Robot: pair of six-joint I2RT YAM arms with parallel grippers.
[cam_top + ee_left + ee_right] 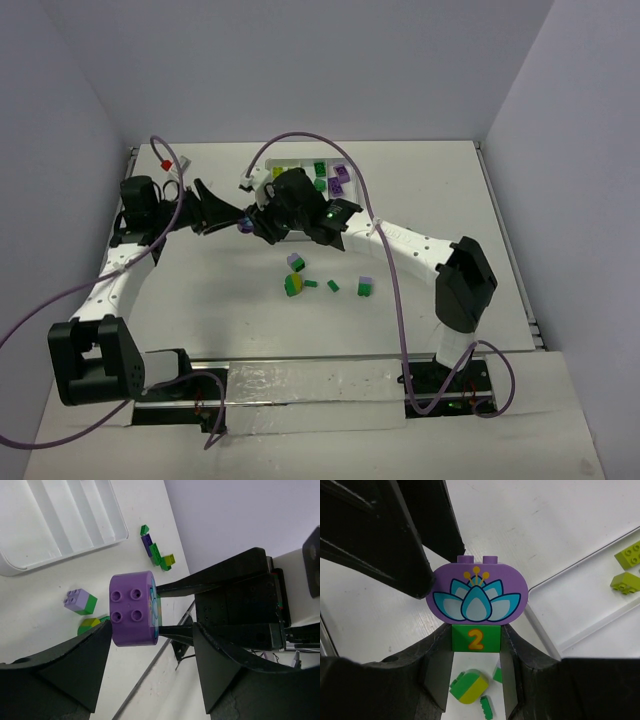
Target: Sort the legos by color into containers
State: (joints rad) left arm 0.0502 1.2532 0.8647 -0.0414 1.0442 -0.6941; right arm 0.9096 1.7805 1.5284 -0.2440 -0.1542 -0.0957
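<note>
Two claws meet at one purple brick.

The right claw [476, 638] is clenched on a green brick [476, 640] that has an orange "2" printed on it. A purple brick [477, 594] with a blue flower picture sits on top of the green one, just past the claw tips. The left claw [152, 626] is released. Its fingers [410, 565] are spread on both sides of the purple brick, and one of them touches the brick's edge. A white tray [580, 560] lies off to the right claw's side, with two yellow-green legos [625, 582] in one slot. Down below the right claw, a green-and-yellow lego [468, 686] lies on the counter [545, 520].
</note>
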